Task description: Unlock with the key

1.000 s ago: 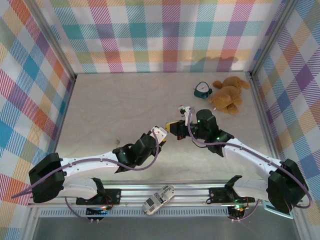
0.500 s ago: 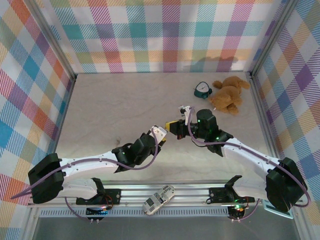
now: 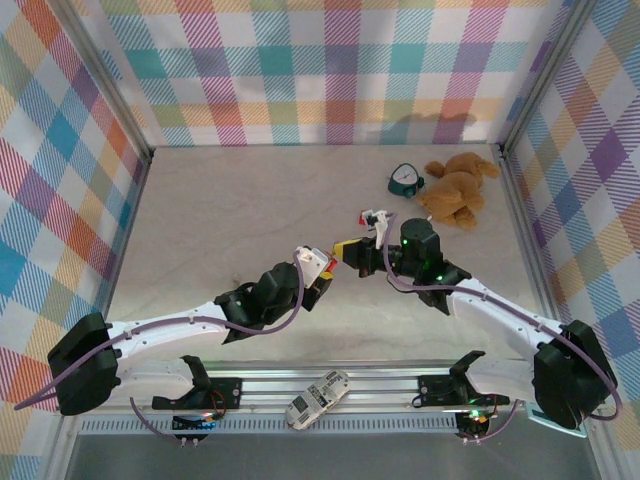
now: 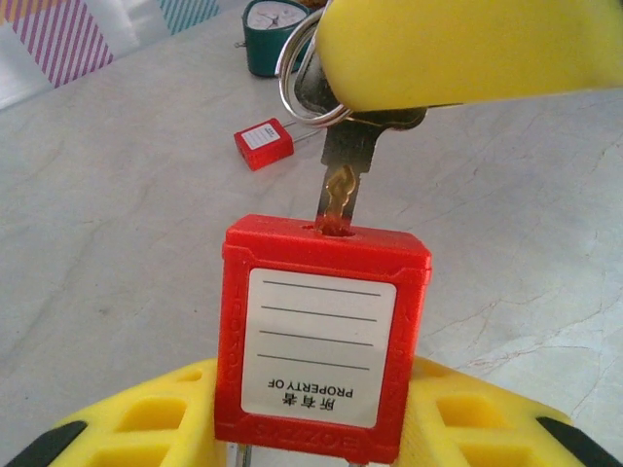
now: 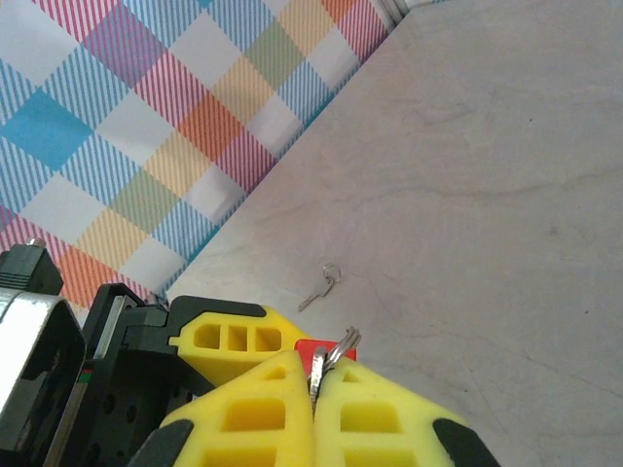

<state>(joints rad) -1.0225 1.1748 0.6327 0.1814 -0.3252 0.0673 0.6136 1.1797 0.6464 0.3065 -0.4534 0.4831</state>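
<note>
The left gripper point(image 3: 322, 274) clamps the lock point(image 4: 324, 336); the right gripper point(image 5: 313, 418) pinches the key point(image 4: 343, 180). Its tip is in the lock; seating and turning remain.

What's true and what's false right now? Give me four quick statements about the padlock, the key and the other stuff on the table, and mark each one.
1. The key's tip is at the keyhole of the red padlock. True.
2. The left gripper pinches the key. False: the right gripper is shut on it, and the left gripper holds the red padlock.
3. A second red padlock lies on the table. True.
4. The teal clock sits on top of the plush toy. False: it stands on the table beside the toy.
</note>
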